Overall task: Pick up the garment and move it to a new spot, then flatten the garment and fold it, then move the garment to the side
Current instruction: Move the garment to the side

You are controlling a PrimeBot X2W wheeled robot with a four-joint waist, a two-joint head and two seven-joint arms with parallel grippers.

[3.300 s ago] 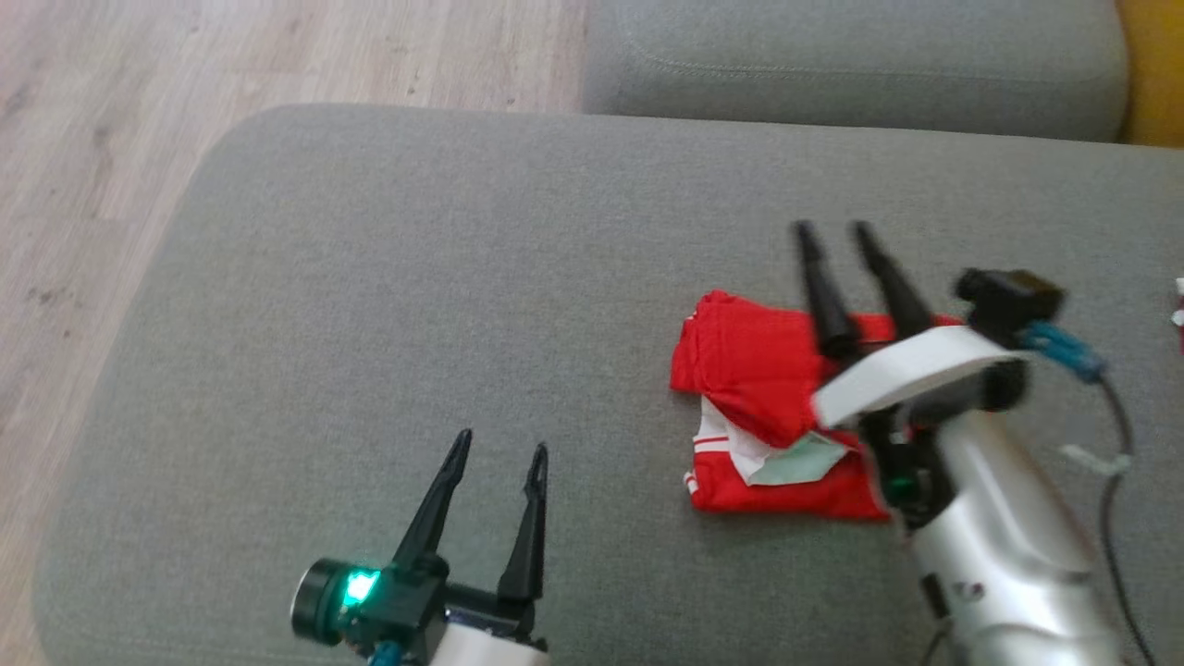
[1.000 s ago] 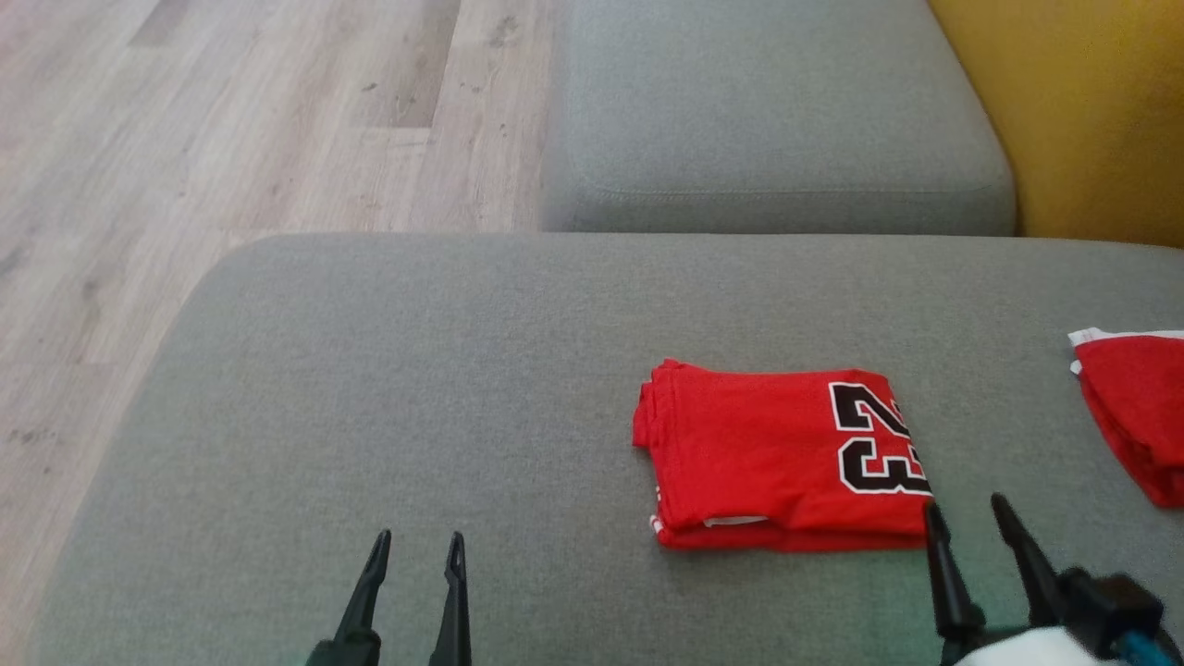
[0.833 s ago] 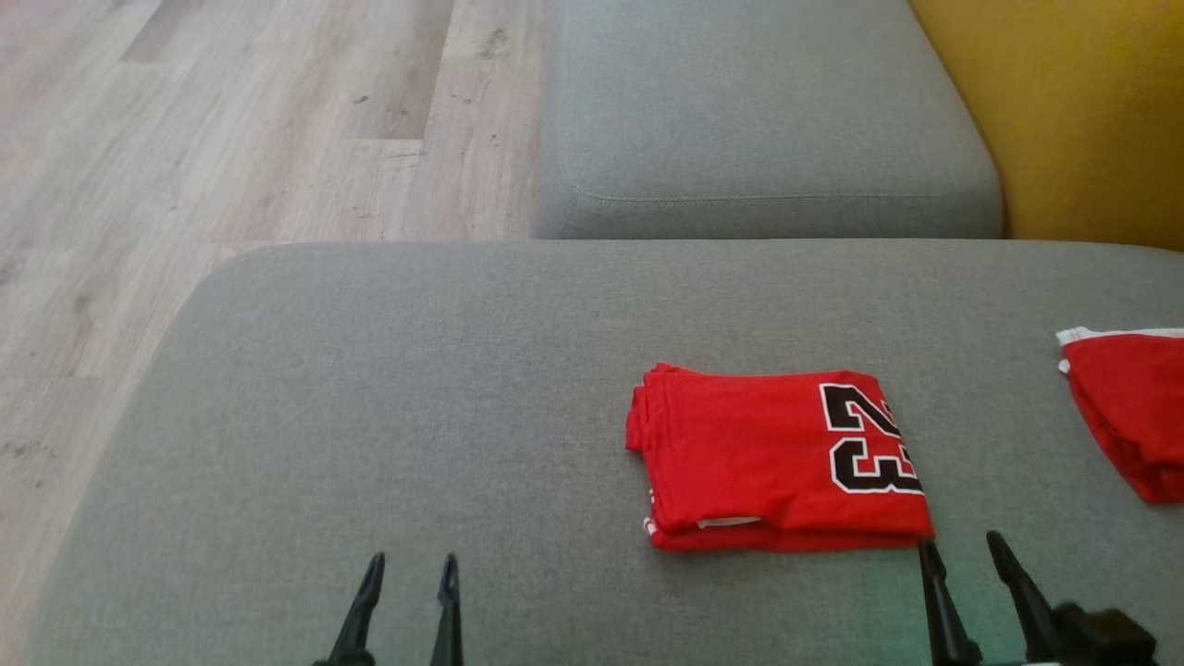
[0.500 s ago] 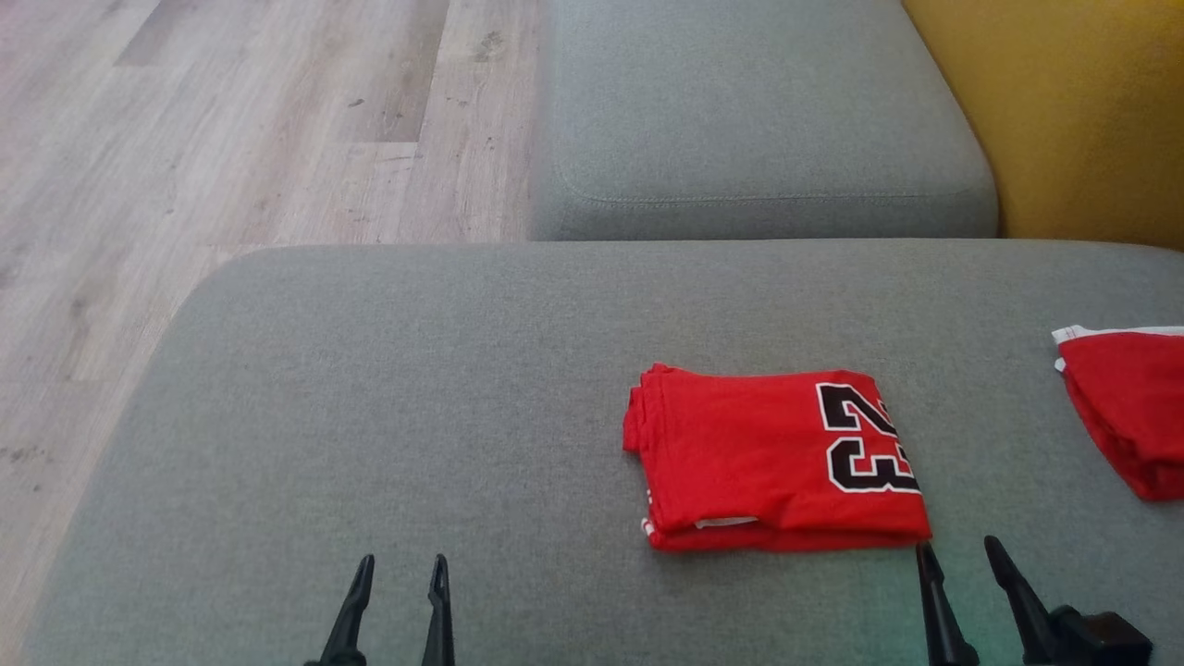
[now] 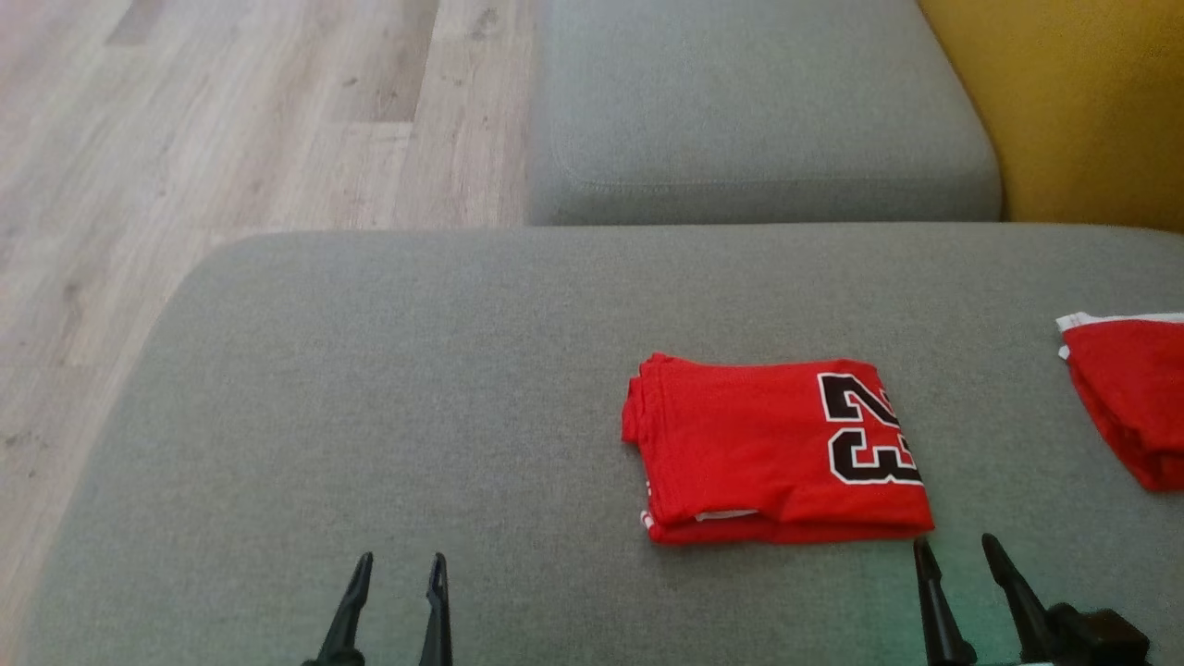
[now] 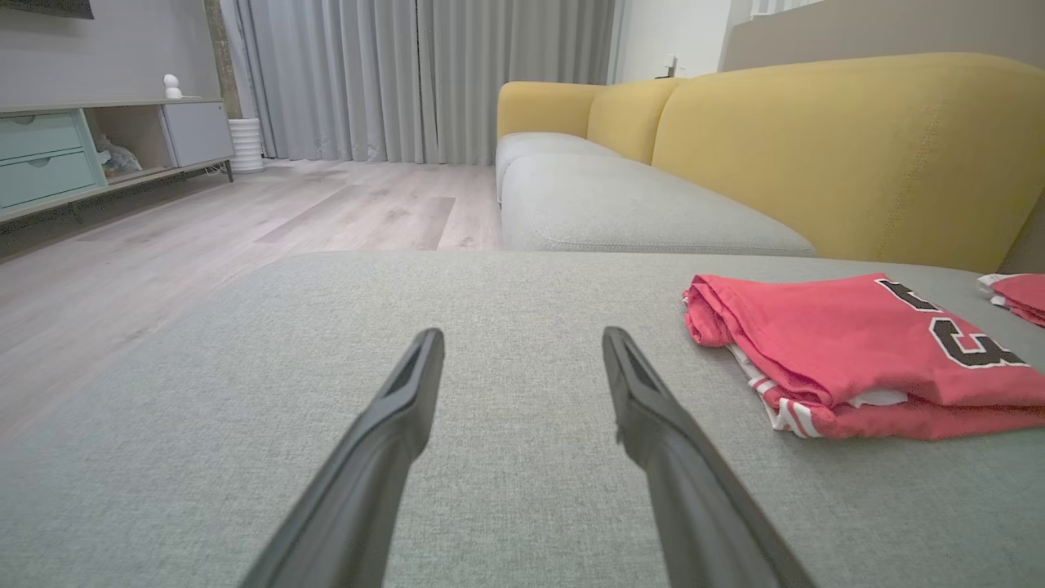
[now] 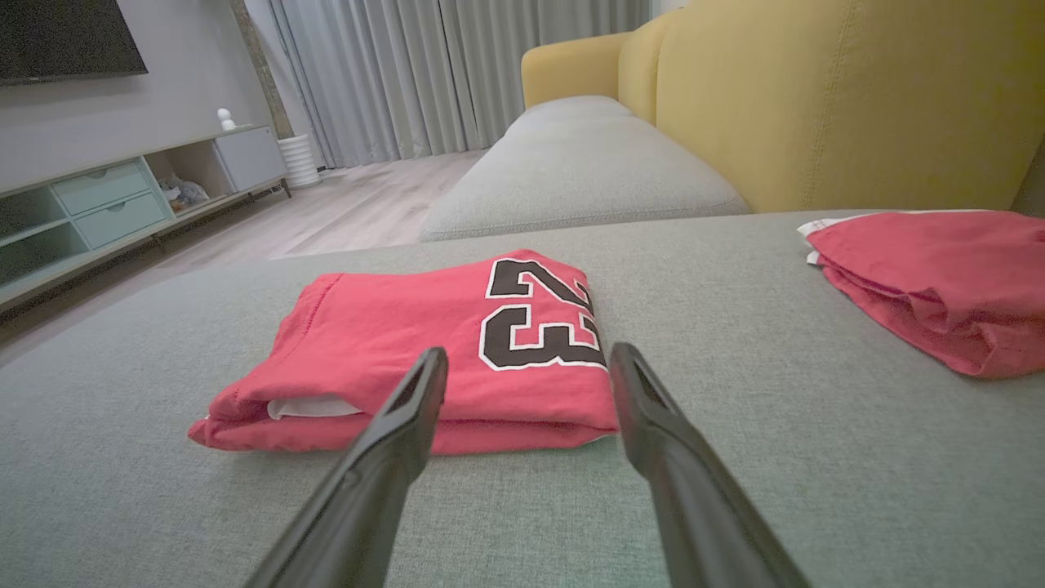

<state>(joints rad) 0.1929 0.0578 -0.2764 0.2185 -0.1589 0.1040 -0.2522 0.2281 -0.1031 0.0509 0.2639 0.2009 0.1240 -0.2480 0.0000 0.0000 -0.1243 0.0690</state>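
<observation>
A few seconds ago the right gripper was over the garment. Now it sits back, jaws wide and empty, with the folded garment just past its tips. The left gripper is wide and empty too, with bare grey cushion ahead, up to its round edge. Another red cloth lies well right of the jaws.

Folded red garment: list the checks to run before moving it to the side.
1. Fold finished: ok; the folded red garment lies flat, number up.
2. Right gripper open, empty: ok, by its near edge.
3. Left gripper open, empty: ok, apart from it.
4. Room to the left: ok, bare grey cushion.
5. Room to the right: not ok; second red garment lies there.
6. Fold holds when lifted: cannot tell; a white layer peeks out.
</observation>
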